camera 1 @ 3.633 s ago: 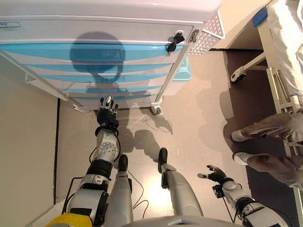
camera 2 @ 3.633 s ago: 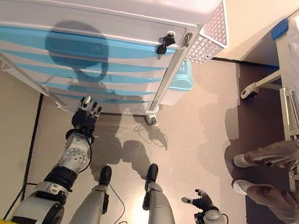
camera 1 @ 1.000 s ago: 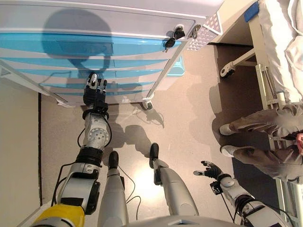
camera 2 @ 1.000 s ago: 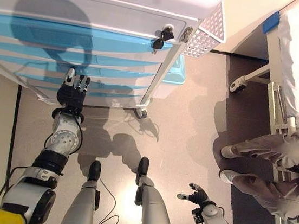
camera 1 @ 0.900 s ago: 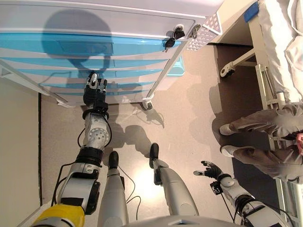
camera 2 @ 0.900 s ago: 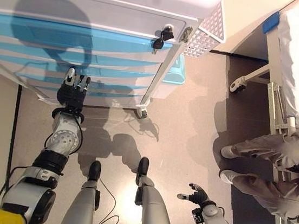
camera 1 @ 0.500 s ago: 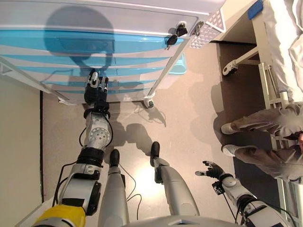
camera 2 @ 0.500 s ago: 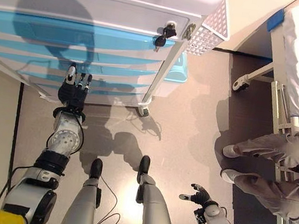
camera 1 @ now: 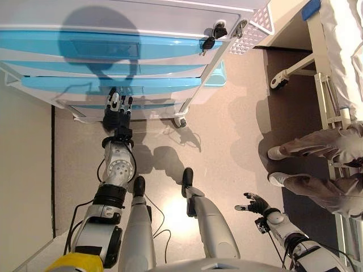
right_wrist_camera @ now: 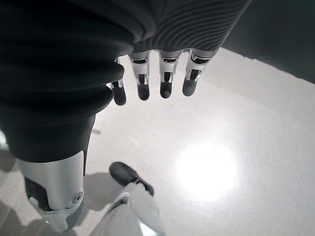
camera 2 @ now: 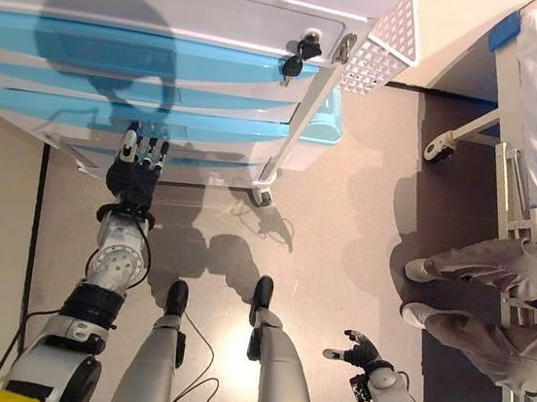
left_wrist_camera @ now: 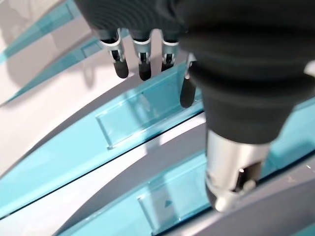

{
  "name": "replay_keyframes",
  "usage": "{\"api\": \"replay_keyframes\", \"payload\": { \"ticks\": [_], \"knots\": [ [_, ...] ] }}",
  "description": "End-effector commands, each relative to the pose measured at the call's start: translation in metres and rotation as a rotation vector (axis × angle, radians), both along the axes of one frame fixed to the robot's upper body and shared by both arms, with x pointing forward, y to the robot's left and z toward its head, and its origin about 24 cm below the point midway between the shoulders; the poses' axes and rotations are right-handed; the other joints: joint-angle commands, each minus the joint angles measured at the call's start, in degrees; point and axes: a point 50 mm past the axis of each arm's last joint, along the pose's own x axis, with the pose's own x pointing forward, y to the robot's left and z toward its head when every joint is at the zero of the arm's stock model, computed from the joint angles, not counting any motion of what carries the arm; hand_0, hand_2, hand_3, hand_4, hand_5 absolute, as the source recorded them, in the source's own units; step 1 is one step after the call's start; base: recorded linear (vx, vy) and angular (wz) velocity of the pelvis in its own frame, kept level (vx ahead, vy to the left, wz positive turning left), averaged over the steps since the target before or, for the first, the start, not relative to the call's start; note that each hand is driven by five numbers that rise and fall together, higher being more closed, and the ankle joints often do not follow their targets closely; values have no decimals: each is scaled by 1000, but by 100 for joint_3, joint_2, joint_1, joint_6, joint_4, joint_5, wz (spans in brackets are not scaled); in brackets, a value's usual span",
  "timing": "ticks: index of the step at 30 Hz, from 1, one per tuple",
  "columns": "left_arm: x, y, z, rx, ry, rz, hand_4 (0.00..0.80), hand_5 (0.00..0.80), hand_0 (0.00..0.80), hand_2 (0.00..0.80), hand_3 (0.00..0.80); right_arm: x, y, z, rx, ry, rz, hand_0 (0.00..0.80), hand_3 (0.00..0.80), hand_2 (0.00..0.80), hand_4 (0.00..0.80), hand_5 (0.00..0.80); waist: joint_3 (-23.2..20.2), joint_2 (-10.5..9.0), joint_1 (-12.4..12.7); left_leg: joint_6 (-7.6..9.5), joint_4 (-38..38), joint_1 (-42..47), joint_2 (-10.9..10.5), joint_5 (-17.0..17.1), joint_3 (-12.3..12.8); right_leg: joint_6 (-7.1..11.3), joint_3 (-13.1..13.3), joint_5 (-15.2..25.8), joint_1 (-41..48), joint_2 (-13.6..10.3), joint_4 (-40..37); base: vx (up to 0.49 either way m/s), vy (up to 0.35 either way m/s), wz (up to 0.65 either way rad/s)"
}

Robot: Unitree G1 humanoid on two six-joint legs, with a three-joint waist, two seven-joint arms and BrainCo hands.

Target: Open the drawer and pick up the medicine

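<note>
Your left robot hand (camera 1: 116, 113) sits at the lower blue drawer (camera 1: 113, 83) fronts of the white cart (camera 1: 113, 17), fingers straight, holding nothing. That drawer juts slightly past the ones above. Medicine isn't visible in any view. Right robot hand (camera 1: 255, 202) hangs well away from the cart, fingers loosely apart, empty.

Seated person's legs (camera 1: 320, 148) beside a white bed (camera 1: 346, 56), right.

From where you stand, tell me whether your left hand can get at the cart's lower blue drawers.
Probably yes: the left hand, fingers straight, already hangs right at the lower blue drawers with nothing between them.
</note>
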Motion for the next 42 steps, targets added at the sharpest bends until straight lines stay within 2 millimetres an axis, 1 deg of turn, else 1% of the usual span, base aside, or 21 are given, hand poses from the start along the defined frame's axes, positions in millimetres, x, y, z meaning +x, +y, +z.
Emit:
{"api": "replay_keyframes", "payload": {
  "ticks": [1,12,19,26,32,37,42],
  "knots": [
    [-12,-14,58,82,-323,-93,0,0,0,0,0,-24,-26,-3,-67,60,-5,0,0,0,0,0,-297,27,77,395,133,-478,-380,13,-354,151,-187,-170,30,128,401,0,0,0],
    [-17,-17,52,92,-316,-120,0,0,0,0,0,-30,-28,-6,-70,82,-12,0,0,0,0,0,-230,72,139,386,169,-387,-389,22,-359,134,-194,-177,132,119,439,-11,-4,2],
    [-20,-16,48,100,-307,-122,0,0,0,0,0,-30,-27,-6,-68,81,-14,0,0,0,0,0,-186,57,181,379,186,-326,-388,38,-377,124,-215,-183,217,127,438,0,0,0],
    [-25,-18,41,98,-292,-144,0,0,0,0,0,-35,-29,-8,-72,101,-20,0,0,0,0,0,-173,113,228,350,205,-266,-378,52,-455,100,-264,-271,269,137,547,-2,-9,3],
    [-30,-19,34,99,-274,-162,0,0,0,0,0,-35,-29,-8,-71,102,-27,0,0,0,0,0,-145,115,292,343,201,-215,-383,60,-490,95,-300,-331,305,120,648,-6,-18,6],
    [-34,-20,33,109,-276,-170,0,0,0,0,0,-33,-30,-7,-73,94,-33,0,0,0,0,0,-113,122,326,344,228,-208,-397,66,-523,89,-330,-364,317,117,696,-1,-4,1],
    [-40,-24,33,113,-288,-206,0,0,0,0,0,-32,-31,-7,-75,92,-37,0,0,0,0,0,-57,150,377,345,205,-205,-410,106,-579,71,-386,-384,308,95,770,-9,-13,4]
  ]
}}
